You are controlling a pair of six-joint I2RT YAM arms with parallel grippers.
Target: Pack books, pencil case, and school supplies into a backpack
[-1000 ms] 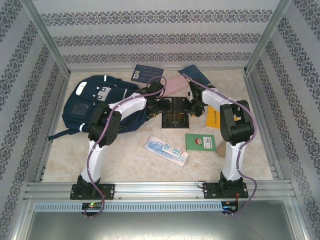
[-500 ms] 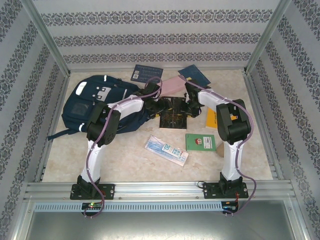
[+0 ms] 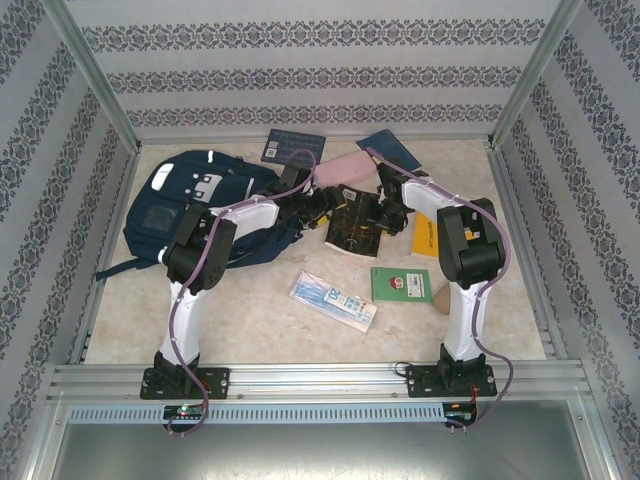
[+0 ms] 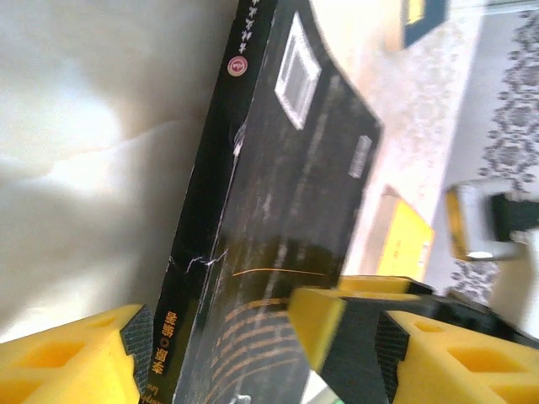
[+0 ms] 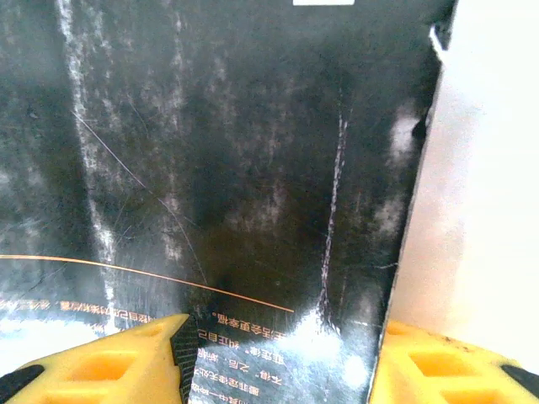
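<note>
- the black book was tilted over the middle of the table, between the two grippers.
- its left edge was being closed on by the left gripper. in the left wrist view one yellow finger was on the side of the spine and the other on the side of the gold-patterned cover, not yet closed down to the book's thickness.
- the right gripper was set at the book's opposite edge. in the right wrist view its fingers were spread wide, with the cover seen flat between them and nothing clamped. whether the tips touched the cover could not be told.
- the pink case was seen just behind the black book.
- one blue book was laid by the back wall, and a second blue book was laid to the right of it, partly crossed by the right arm's cable.
- the yellow book was partly covered by the right arm.
- the green book and the packet were laid flat nearer the arm bases, close to each other but apart.
- the backpack was spread over the left of the table, its right side crossed by the left arm.
</note>
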